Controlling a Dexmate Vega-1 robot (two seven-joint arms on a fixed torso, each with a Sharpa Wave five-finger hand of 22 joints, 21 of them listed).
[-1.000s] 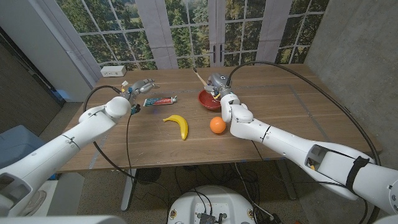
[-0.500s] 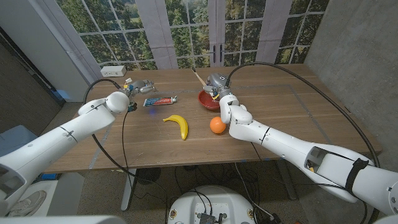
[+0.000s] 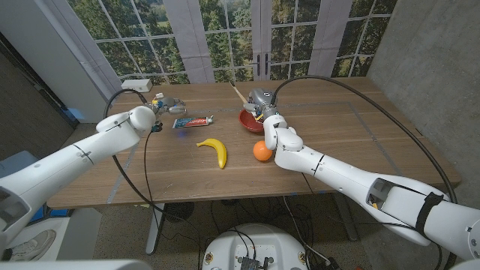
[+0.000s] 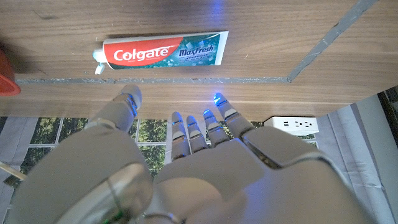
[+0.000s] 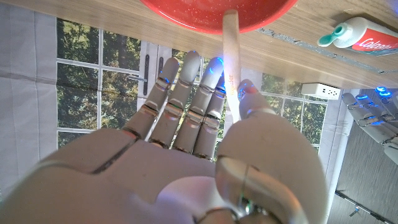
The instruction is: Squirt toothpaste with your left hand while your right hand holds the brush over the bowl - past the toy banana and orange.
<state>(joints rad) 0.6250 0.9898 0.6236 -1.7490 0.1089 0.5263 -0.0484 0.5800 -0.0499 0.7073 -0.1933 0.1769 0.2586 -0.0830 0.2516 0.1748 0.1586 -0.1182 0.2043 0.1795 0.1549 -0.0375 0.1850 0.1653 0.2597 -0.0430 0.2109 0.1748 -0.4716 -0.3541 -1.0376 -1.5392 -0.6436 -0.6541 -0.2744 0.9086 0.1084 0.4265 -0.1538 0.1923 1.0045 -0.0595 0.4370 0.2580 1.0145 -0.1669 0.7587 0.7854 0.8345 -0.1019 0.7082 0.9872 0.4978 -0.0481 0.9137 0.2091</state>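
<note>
Toothpaste (image 3: 193, 121) lies flat on the wooden surface (image 3: 337, 127), near the left hand (image 3: 168, 104), whose fingers are spread and hold nothing; in the left wrist view the tube (image 4: 160, 51) lies just beyond the fingertips (image 4: 219, 99), apart from them. The right hand (image 3: 260, 100) pinches the brush (image 5: 231, 59) by its pale handle, and the handle reaches over the red bowl (image 3: 250, 121). A toy banana (image 3: 215, 149) and an orange (image 3: 262, 151) lie nearer the robot, well apart from each other. Grey tape lines (image 3: 352, 114) cross the surface. At its far left corner sits a white power strip (image 3: 137, 85). Behind stand tall windows (image 3: 225, 34) with green trees outside, and a grey concrete wall (image 3: 427, 60) is on the right.
</note>
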